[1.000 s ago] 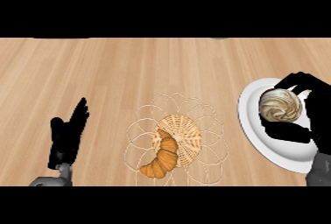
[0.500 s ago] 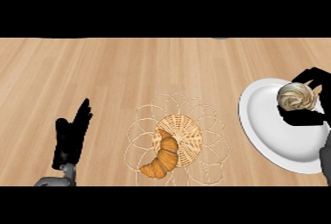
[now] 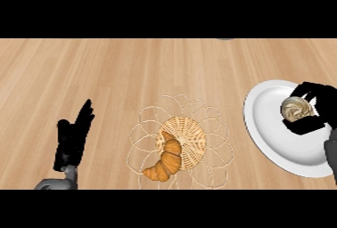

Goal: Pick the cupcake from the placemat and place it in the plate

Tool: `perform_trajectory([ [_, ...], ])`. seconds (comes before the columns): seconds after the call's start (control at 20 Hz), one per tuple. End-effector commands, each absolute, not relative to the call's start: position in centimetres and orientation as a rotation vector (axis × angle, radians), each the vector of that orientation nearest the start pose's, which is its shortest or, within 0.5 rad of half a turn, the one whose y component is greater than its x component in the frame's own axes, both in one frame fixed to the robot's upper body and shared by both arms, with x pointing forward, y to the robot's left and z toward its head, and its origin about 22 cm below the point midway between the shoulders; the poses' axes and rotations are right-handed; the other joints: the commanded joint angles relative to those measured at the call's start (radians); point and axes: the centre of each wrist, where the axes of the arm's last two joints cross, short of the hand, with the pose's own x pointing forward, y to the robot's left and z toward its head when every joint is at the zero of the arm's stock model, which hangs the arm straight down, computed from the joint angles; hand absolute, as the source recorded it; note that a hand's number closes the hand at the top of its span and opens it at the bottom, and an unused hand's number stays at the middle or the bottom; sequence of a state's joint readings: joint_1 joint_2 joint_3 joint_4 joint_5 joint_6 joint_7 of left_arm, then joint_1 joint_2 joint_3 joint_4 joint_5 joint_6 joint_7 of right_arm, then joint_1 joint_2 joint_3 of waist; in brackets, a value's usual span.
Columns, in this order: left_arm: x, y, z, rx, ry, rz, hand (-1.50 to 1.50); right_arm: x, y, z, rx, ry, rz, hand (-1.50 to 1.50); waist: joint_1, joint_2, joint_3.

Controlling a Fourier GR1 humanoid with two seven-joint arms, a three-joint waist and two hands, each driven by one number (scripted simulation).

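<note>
On the right side of the head view, I saw the white plate (image 3: 280, 142) on the wooden counter (image 3: 132, 67). My right hand (image 3: 309, 111) was curled round the cupcake (image 3: 296, 109), holding it over the plate's upper part. The cupcake looked round from above, with its swirly top facing up, so I could not tell any long side. My left hand (image 3: 72, 138) rested low on the left, fingers straight and up, holding nothing. In the middle lay a wicker placemat (image 3: 181, 140) with a croissant (image 3: 166, 161) on it.
</note>
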State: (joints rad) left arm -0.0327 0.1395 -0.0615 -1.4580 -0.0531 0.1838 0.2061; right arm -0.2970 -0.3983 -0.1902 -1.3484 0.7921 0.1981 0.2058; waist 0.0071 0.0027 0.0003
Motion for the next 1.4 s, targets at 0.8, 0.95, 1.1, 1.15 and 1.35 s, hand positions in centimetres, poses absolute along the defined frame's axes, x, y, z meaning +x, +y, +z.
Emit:
perform_trajectory([
  [0.8,24.1,25.5,-0.8,0.244,-1.287,-0.021,0.0,29.4,-42.5,7.9,-0.416,-1.644,0.231,-1.5,-0.019,-0.008,0.0],
  [0.95,25.9,26.1,-0.7,0.255,-1.282,-0.018,0.0,28.9,-44.5,7.5,-0.357,-1.637,0.185,-1.5,-0.012,-0.003,0.0],
  [1.1,24.3,24.5,-0.2,0.266,-1.305,-0.032,0.0,26.0,-45.2,5.9,-0.278,-1.633,0.212,-1.5,-0.011,-0.005,0.0],
  [1.15,25.2,24.3,-1.3,0.242,-1.284,-0.03,0.0,27.2,-46.1,6.2,-0.275,-1.647,0.199,-1.5,-0.007,-0.002,0.0],
  [1.35,24.5,24.8,-0.4,0.242,-1.278,-0.031,0.0,26.4,-46.5,5.6,-0.255,-1.71,0.186,-1.5,-0.005,-0.003,0.0],
])
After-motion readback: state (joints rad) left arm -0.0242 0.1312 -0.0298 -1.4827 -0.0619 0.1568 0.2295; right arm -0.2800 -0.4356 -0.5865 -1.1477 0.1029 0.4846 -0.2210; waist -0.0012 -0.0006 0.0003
